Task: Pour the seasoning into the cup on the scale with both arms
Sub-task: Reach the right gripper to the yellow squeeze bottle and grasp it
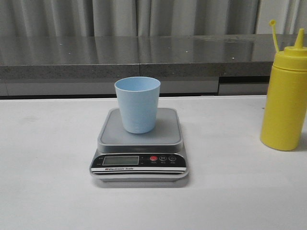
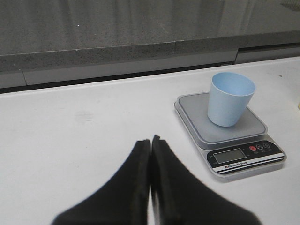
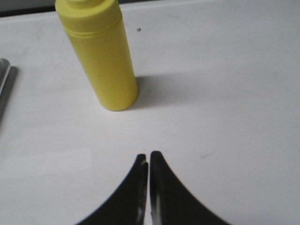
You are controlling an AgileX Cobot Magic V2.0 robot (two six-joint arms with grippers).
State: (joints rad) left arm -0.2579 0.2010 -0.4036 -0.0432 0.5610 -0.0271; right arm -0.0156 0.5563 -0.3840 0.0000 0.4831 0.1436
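A pale blue cup [image 1: 137,104] stands upright on the platform of the silver-grey scale [image 1: 139,143] at the middle of the white table. Both also show in the left wrist view, the cup [image 2: 230,98] on the scale [image 2: 225,136]. The yellow seasoning bottle [image 1: 285,98] stands upright at the right, cap hanging off the nozzle. It shows in the right wrist view [image 3: 101,56] too. My left gripper [image 2: 150,139] is shut and empty, left of the scale. My right gripper [image 3: 148,155] is shut and empty, short of the bottle. Neither gripper shows in the front view.
A grey stone ledge [image 1: 144,52] runs along the back of the white table [image 1: 48,167], with grey curtains behind it. A corner of the scale [image 3: 3,77] shows at the edge of the right wrist view.
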